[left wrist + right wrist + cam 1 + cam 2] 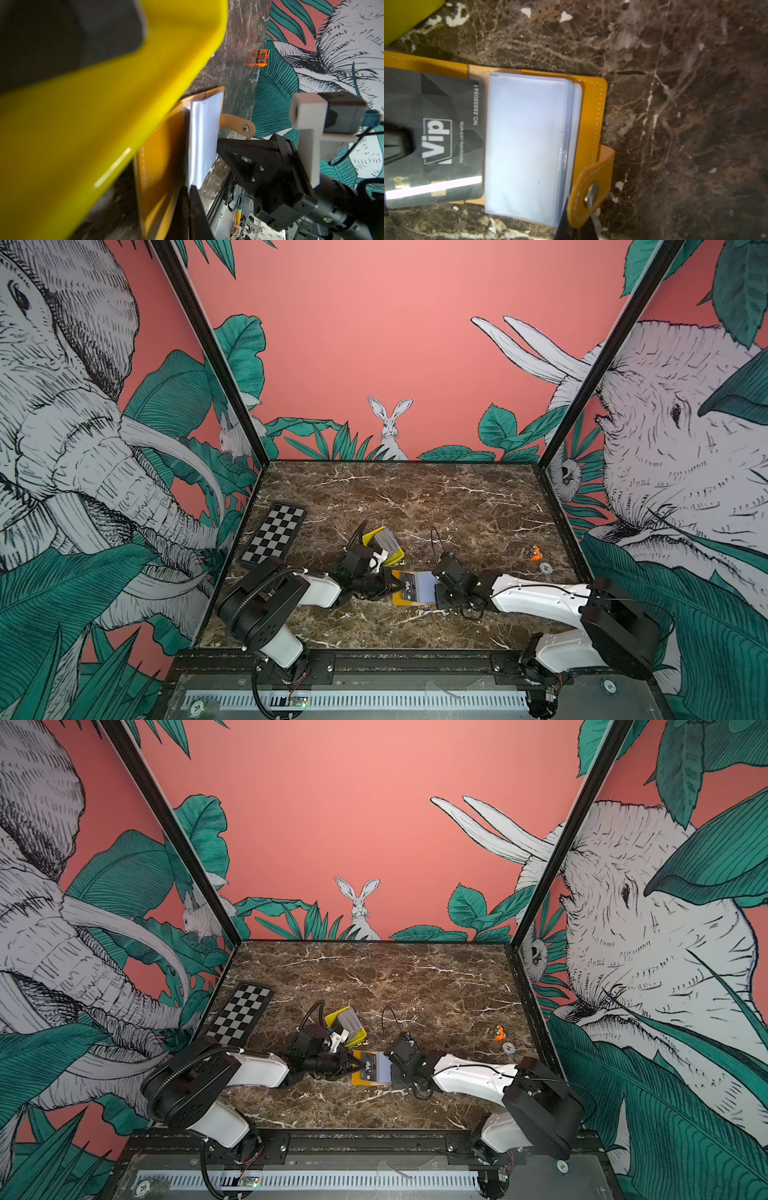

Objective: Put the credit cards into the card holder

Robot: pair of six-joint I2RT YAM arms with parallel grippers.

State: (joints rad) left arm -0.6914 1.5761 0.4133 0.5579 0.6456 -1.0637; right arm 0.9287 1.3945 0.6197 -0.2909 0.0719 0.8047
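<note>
The holder (401, 599) lies open between the arms. The right gripper (571, 228), jaws shut, presses on the sleeves (525, 141) by the tab (591, 193); I cannot tell if it pinches 1. The left gripper (396, 141) is clamped on 1 card (446, 135) at the sleeves' edge, so this looks like insertion. Next it needs a straight push fully home. More cards (384, 538) sit in the tray (397, 560) behind.

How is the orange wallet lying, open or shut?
Open: the card holder lies spread flat, clear sleeves showing, snap tab undone.
</note>
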